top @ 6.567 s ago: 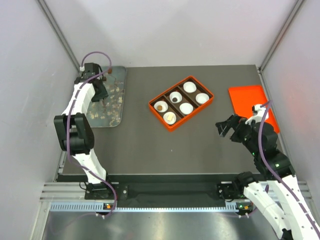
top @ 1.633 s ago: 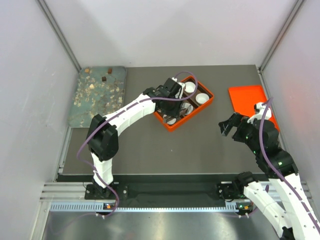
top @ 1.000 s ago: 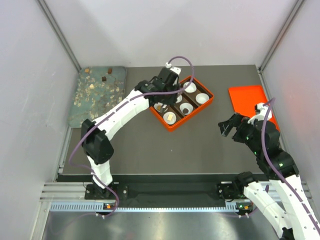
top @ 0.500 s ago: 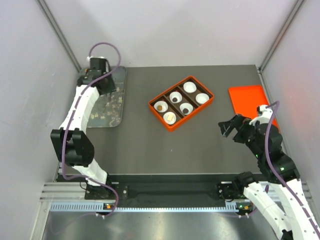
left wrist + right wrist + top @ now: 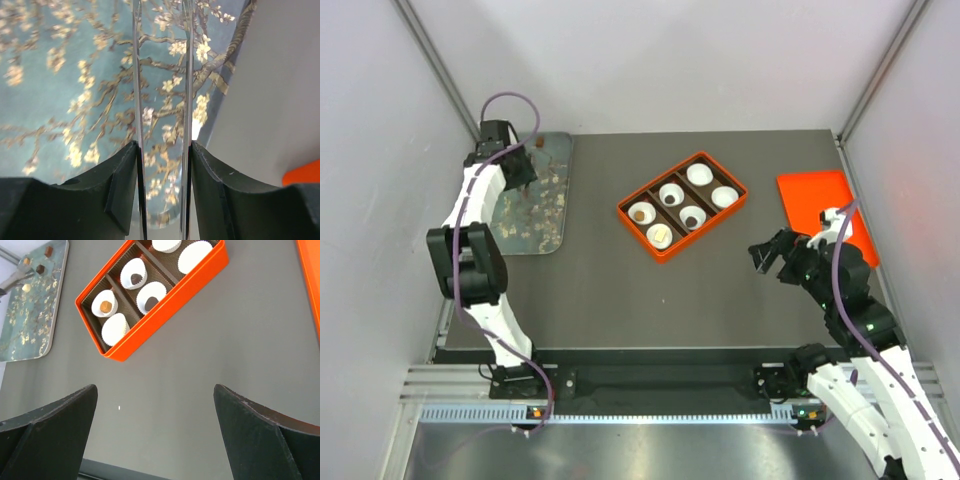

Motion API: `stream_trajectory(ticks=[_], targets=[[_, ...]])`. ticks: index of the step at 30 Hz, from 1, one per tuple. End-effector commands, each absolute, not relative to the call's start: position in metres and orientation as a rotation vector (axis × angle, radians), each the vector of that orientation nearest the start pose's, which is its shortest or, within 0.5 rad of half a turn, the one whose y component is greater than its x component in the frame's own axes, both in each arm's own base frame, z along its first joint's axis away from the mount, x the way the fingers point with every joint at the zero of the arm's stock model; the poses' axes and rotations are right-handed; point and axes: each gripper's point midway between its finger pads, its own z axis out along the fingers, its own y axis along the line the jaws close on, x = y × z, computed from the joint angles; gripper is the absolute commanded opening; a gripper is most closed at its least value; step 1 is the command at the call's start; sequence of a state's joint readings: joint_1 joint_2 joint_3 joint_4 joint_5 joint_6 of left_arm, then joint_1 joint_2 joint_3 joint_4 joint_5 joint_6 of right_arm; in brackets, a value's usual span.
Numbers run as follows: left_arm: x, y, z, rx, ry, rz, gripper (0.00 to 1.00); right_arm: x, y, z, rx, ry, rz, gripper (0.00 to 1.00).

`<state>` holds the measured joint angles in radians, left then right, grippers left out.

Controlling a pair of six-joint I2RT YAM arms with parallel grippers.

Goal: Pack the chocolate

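Observation:
Chocolate lumps [image 5: 40, 269] lie at the far end of the flowered tray [image 5: 535, 215], one of them [image 5: 533, 143] beside the left arm. My left gripper [image 5: 515, 172] hangs over that tray [image 5: 60, 75], shut on thin metal tongs [image 5: 136, 75]. Nothing shows between the tongs' blades. The tongs [image 5: 15, 280] point toward the lumps. The orange box [image 5: 682, 204] holds white cups. One has a tan piece [image 5: 105, 306], two have dark pieces [image 5: 134, 277], and one has a cream piece [image 5: 659, 235]. My right gripper [image 5: 768, 255] stands open over bare table [image 5: 155, 390].
An orange lid [image 5: 825, 205] lies at the right edge of the table, just beyond the right arm. Two cups [image 5: 698, 174] at the box's far end hold nothing. White walls close in the table on the left, back and right.
My left arm swung from the orange box back to the tray and now sits slightly nearer over it. One more cup holds a dark piece than several seconds ago. The right arm barely moved.

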<state>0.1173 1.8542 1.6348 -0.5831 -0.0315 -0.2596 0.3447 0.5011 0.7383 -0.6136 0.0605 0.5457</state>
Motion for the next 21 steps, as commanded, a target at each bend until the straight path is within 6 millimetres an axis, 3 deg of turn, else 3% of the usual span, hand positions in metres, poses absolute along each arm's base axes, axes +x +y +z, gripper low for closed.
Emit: stream_trajectory(ticks=[1, 2, 9, 17, 21], targets=[[0.524, 0.054, 0.183, -0.368, 2.241, -0.041, 0.49, 0.225, 0.093, 0.249, 0.211, 1.906, 0.537, 1.0], [0.527, 0.055, 0.171, -0.362, 2.264, -0.031, 0.49, 0.226, 0.093, 0.25, 0.208, 1.904, 0.535, 1.0], [0.543, 0.073, 0.158, -0.378, 2.27, 0.072, 0.5, 0.235, 0.095, 0.244, 0.203, 1.921, 0.514, 1.0], [0.559, 0.066, 0.142, -0.32, 2.295, 0.029, 0.5, 0.241, 0.096, 0.238, 0.198, 1.936, 0.503, 1.0], [0.563, 0.072, 0.138, -0.335, 2.305, 0.056, 0.5, 0.243, 0.096, 0.238, 0.2, 1.935, 0.497, 1.0]])
